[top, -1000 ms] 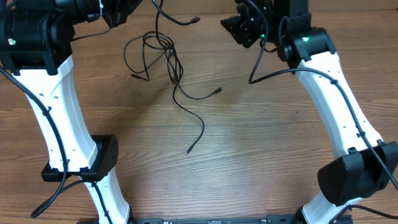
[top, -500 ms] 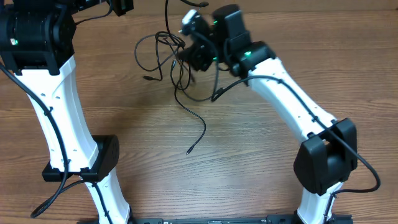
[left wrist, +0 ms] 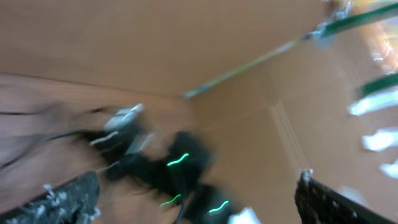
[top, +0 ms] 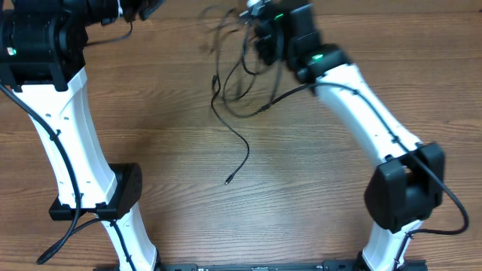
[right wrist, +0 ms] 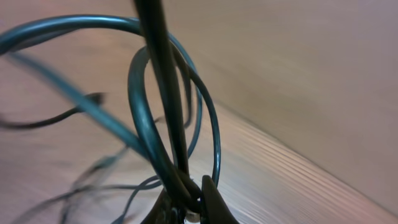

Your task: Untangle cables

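Wood-grain table (top: 301,188) fills the overhead view, and the cables (top: 239,143) sit toward 12 o'clock, partly raised off it. The right gripper (top: 256,36) is clamped on them. Its wrist view shows the jaws pinched tight at the bottom of the frame around at least 2 overlapping loops, not 1 strand. From that bunch a single strand trails toward 6 o'clock and ends in a plug tip (top: 227,181) lying on the wood near the table's centre. The left gripper (top: 143,7) is up at 11 o'clock, well apart from the cords. In its own blurred view the fingers (left wrist: 68,198) stand wide with nothing between them. The main risk, as I judge it, is that pulling with several loops caught together would cinch the crossings tighter instead of freeing them — nothing anchors the other end. The upper loops are smeared with motion blur, so a fast move could whip the free tail into a fresh snarl, or the thin cords could slide out of the pinch and drop — knot intact.
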